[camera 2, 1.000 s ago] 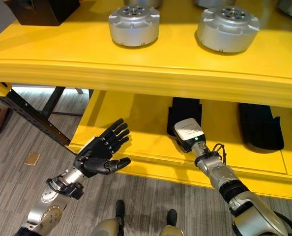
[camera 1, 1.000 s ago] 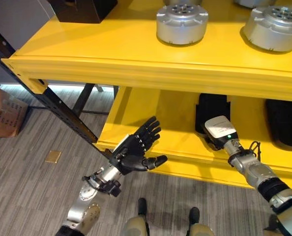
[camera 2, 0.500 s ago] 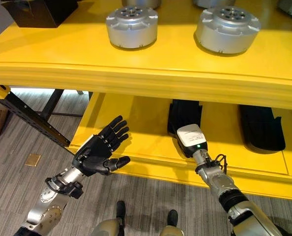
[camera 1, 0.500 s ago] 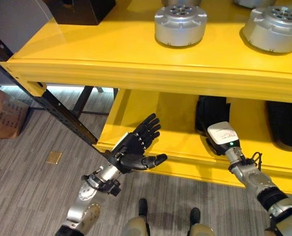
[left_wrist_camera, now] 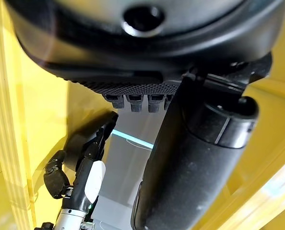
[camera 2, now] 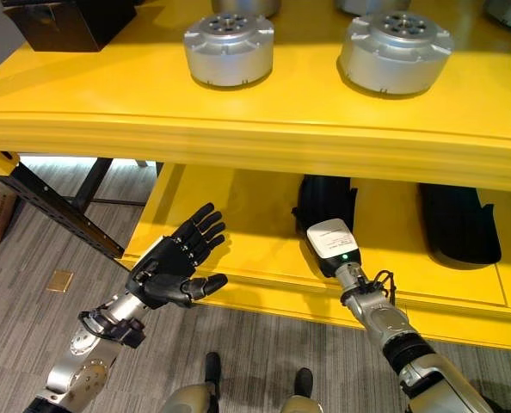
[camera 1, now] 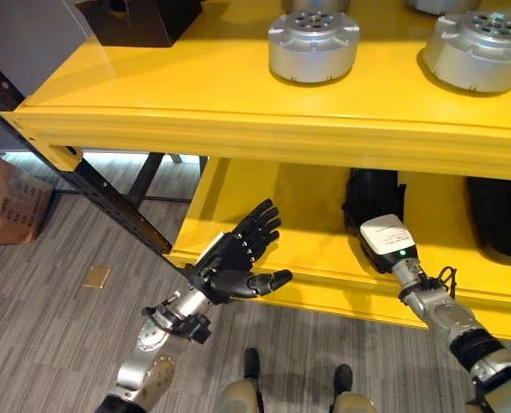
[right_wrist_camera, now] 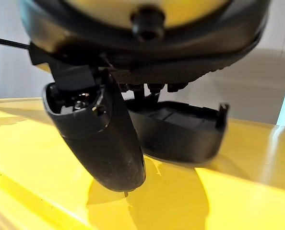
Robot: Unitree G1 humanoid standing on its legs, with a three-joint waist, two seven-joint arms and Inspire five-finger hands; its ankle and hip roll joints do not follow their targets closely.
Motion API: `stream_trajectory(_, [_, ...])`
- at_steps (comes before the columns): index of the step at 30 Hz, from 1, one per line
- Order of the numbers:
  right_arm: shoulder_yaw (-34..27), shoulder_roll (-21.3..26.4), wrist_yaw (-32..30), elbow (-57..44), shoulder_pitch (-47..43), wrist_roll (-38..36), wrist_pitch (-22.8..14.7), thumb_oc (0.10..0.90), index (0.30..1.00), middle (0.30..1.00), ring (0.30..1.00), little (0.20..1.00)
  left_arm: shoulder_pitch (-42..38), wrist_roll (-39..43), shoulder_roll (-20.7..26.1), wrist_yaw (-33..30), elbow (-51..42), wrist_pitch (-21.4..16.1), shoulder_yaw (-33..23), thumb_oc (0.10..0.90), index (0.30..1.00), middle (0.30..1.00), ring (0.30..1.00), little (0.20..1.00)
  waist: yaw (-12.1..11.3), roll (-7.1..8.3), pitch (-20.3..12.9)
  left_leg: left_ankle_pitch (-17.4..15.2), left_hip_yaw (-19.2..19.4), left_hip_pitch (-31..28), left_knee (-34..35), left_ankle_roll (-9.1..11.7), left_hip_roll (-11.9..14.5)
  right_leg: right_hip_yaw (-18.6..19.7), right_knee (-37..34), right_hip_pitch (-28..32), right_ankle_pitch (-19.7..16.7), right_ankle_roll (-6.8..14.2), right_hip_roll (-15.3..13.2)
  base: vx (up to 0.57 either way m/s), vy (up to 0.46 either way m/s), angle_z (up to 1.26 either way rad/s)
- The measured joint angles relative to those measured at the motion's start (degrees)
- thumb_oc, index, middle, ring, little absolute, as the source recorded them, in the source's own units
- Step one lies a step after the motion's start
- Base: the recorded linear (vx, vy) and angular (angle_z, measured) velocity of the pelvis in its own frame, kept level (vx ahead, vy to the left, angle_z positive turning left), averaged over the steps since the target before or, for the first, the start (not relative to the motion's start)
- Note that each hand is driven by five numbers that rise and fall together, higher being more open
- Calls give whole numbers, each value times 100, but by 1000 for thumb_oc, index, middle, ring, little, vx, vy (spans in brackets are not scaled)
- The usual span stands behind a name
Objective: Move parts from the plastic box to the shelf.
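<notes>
Left hand (camera 1: 230, 262) hangs in front of the yellow shelf (camera 1: 264, 112), fingers spread, palm empty, thumb out toward the lower board's edge. Right hand (right_wrist_camera: 104, 139) is reaching in over the lower board; its fingers sit by a black part (camera 2: 326, 206) lying flat there, and I can't tell whether they grip it or are apart. A second black part (camera 2: 459, 225) lies further right, well apart. Up top, two round silver parts (camera 2: 228, 39) (camera 2: 395, 47) stand side by side, a black box (camera 1: 139, 17) far left.
</notes>
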State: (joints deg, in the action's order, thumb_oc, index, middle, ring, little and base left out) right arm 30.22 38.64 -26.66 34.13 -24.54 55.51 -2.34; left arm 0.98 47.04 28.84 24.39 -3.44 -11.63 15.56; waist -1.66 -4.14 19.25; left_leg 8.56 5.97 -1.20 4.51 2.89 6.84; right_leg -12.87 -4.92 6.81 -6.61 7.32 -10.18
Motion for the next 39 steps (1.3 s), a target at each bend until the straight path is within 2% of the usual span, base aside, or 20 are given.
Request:
stream_trajectory(6, [0, 1, 9, -12, 9, -5, -100, 900, 1000, 1000, 1000, 1000, 0, 0, 0, -1, -1, 0, 0, 900, 1000, 1000, 1000, 1000, 3, 0, 0, 0, 1, 0, 0, 0, 0, 1, 0, 0, 0, 0, 1, 0, 0, 0])
stream_trajectory(11, [-128, -11, 288, -353, 262, -743, -121, 900, 1000, 1000, 1000, 1000, 7, -2, -1, -17, -8, -1, -2, 900, 1000, 1000, 1000, 1000, 12, 3, -1, -5, 11, -5, 0, -5, -3, 63, 0, 2, -1, 1, 19, 0, 0, 0])
stream_trajectory(14, [-199, -12, 292, -439, 347, -747, -105, 900, 1000, 1000, 1000, 1000, 7, -3, -1, -31, -11, -2, 3, 900, 1000, 1000, 1000, 1000, 30, 3, -2, -7, 28, -20, 1, -7, -1, 98, 0, 2, 0, 0, 24, -16, 17, -3])
stream_trajectory(21, [-379, -141, -417, -601, 547, -613, -179, 900, 1000, 1000, 1000, 1000, 56, -5, -1, -149, -80, -97, 6, 900, 1000, 1000, 1000, 1000, 140, 3, -2, -20, 101, -61, 24, -9, -1, 134, 0, 0, 1, 2, 14, -22, 23, -5])
stream_trajectory(32, [-686, -226, -575, -1442, 1292, -619, -550, 900, 1000, 1000, 1000, 1000, 271, -3, -2, -160, -221, -215, 6, 900, 1000, 1000, 1000, 1000, 201, 4, -13, -54, 172, -91, 25, -7, -1, 164, 0, -15, 2, 3, 3, -9, 34, -3])
stream_trajectory(34, [-690, -205, -555, -1736, 1461, -608, -650, 900, 1000, 1000, 1000, 1000, 297, 2, -2, -155, -238, -233, -6, 900, 1000, 1000, 1000, 1000, 237, 13, -32, -60, 179, -92, 24, -7, -2, 165, 0, -18, 1, 3, 1, -22, 66, -1])
stream_trajectory(37, [-679, -22, -505, -2766, 1632, -595, -984, 900, 1000, 1000, 1000, 1000, 288, 5, -1, -157, -281, -251, 3, 900, 1000, 1000, 1000, 1000, 332, 37, -48, -72, 241, -115, 25, -13, -10, 286, 0, -35, -9, 17, -3, -12, 53, -12])
stream_trajectory(39, [-680, -18, -539, -3250, 1607, -597, -1138, 900, 1000, 1000, 1000, 1000, 265, 3, -12, -160, -348, -253, 33, 900, 1000, 1000, 1000, 1000, 338, 103, -139, -110, 332, -179, 27, -4, 0, 341, -1, -33, -9, 19, 3, -9, 52, -20])
